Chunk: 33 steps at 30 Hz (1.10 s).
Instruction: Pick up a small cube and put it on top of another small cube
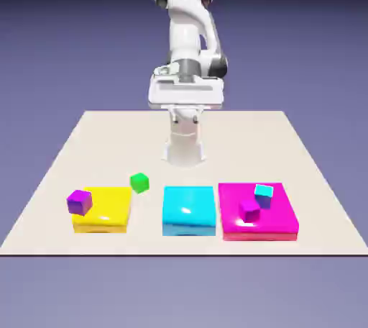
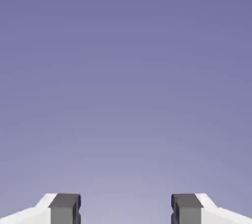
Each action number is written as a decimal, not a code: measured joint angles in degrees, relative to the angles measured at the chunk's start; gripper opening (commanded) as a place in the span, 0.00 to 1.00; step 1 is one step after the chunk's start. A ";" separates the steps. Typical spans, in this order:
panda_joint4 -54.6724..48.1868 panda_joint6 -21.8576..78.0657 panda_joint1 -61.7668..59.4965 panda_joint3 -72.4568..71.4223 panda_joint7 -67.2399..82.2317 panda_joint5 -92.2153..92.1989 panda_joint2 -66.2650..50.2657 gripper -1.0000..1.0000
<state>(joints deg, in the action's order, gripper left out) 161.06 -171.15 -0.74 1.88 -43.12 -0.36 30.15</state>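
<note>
So, claw: my gripper (image 2: 126, 208) is spread wide with nothing between the finger tips (image 2: 65, 207); the hand view shows only blue-violet backdrop, no table, no cube.
Claw position: folded up high near my base at the far side of the table (image 1: 50, 168), well apart from every cube; every cube lies toward the near edge and below the hand.
Purple cube (image 1: 80, 202): at the exterior view's left, tilted, perched on the left edge of the yellow slab (image 1: 108, 208).
Green cube (image 1: 139, 183): sits alone on bare table just beside the yellow slab's far right corner; small, bright, turned a little off square to the table edges.
Cyan slab (image 1: 189, 210): centre, nothing on it.
Magenta slab (image 1: 257, 211): at the exterior view's right, carrying a second purple cube (image 1: 249, 210) and a small cyan cube (image 1: 264, 193), close together.
Judgement: the green cube looks the easiest pick, free on all sides and nearest my base.
Next need: pitch the hand down toward the table, then descend over the green cube with fingers matched to its turned faces.
</note>
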 measured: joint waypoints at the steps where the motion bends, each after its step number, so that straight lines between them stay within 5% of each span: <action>1: 0.05 2.37 -1.18 1.56 -0.55 -0.30 -2.08 0.50; 14: 0.73 32.62 -16.19 21.42 -7.53 -4.08 -28.58 0.50; 21: 1.35 20.75 -20.24 13.58 0.59 -15.59 -41.03 0.50; 22: 1.43 19.33 -20.71 12.64 1.57 -16.97 -42.51 0.00; 33: -4.01 34.72 -17.98 20.41 -12.55 -6.82 -30.15 0.00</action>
<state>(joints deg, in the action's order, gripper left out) 157.06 -136.43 -18.72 22.28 -55.67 -7.18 0.00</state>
